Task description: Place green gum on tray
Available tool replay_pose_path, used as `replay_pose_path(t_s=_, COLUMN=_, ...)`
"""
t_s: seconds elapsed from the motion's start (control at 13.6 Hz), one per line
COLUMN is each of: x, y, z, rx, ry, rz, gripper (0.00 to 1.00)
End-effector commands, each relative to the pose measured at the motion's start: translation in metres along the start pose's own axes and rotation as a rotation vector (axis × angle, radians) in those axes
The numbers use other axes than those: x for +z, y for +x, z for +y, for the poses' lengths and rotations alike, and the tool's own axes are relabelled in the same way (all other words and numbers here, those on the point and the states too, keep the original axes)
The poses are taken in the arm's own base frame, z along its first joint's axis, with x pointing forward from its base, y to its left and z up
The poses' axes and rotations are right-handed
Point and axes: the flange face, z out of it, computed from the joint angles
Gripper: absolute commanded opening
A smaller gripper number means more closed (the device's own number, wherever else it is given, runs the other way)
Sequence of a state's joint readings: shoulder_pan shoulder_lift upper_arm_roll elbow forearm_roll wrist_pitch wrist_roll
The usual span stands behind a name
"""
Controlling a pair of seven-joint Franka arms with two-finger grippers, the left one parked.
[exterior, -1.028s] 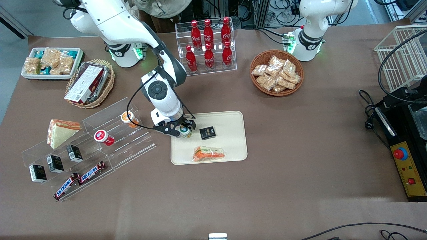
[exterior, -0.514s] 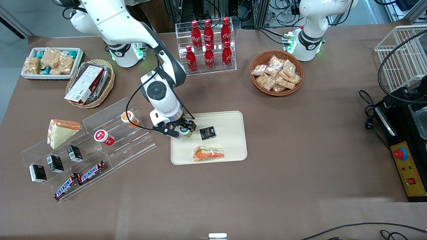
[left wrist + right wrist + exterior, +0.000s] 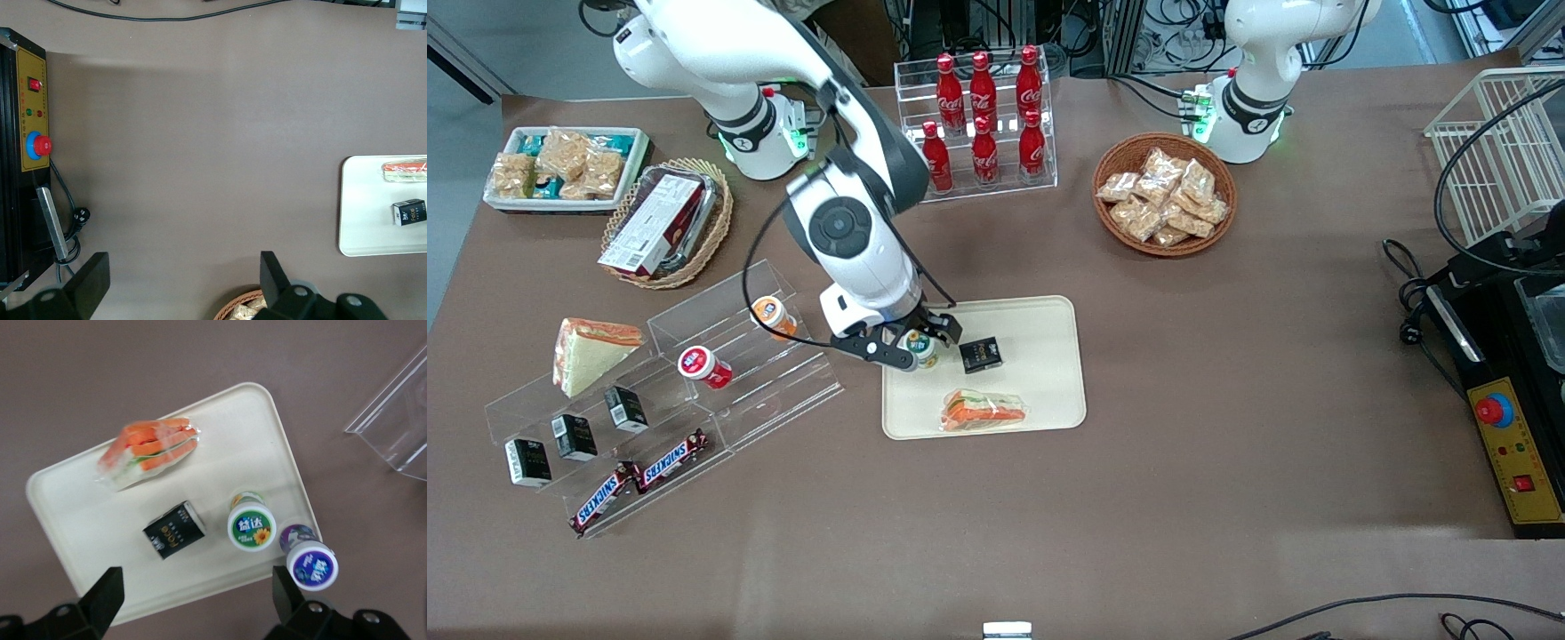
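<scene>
Your gripper (image 3: 911, 342) hangs above the tray's edge nearest the working arm's end of the table, with its fingers (image 3: 100, 600) spread wide and nothing between them. Both fingertips stand clear of every item in the right wrist view.

The green gum (image 3: 251, 523) stands upright on the tray (image 3: 80, 520), directly below your gripper, near the rim and free of the fingers. In the front view its white and green lid (image 3: 919, 341) shows between the two dark fingers.

A purple-lidded canister (image 3: 309, 561) stands upright just beside the green gum, at the tray's rim; whether it rests on the rim or on the table cannot be told.

A small black box (image 3: 173, 529) lies on the tray, close to the green gum and apart from it. A wrapped sandwich (image 3: 148, 451) lies on the tray farther from your gripper than the box, nearer the front camera.

A clear acrylic rack (image 3: 694, 373) sits on the table toward the working arm's end, holding an orange-lidded canister (image 3: 769, 314) and a red-lidded canister (image 3: 701, 365).
</scene>
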State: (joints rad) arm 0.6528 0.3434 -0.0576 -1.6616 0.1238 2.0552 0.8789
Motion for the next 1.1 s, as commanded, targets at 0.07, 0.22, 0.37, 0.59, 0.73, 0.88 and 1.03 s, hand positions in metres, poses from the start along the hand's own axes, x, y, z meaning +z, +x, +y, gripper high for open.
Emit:
replay_pose_path(t_s=0.07, x=-0.107, y=0.011, z=0.02, rx=-0.099, ry=0.051, rz=0.034, gripper=0.99)
replay_pose_path(t_s=0.22, x=-0.155, y=0.018, z=0.056, rx=-0.111, ry=0.048, rz=0.037, gripper=0.99)
replay_pose_path(t_s=0.37, x=-0.195, y=0.032, z=0.102, rx=-0.15, ry=0.039, rz=0.035, gripper=0.99)
replay_pose_path(t_s=0.59, x=-0.248, y=0.064, z=0.194, rx=-0.217, ry=0.025, rz=0.058, gripper=0.99)
replay_pose_path(t_s=0.73, x=-0.265, y=0.087, z=0.255, rx=-0.274, ry=0.019, rz=0.061, gripper=0.99)
replay_pose_path(t_s=0.88, x=-0.273, y=0.103, z=0.296, rx=-0.298, ry=0.013, rz=0.07, gripper=0.99)
replay_pose_path(t_s=1.03, x=-0.277, y=0.113, z=0.32, rx=-0.268, ry=0.013, rz=0.077, gripper=0.99)
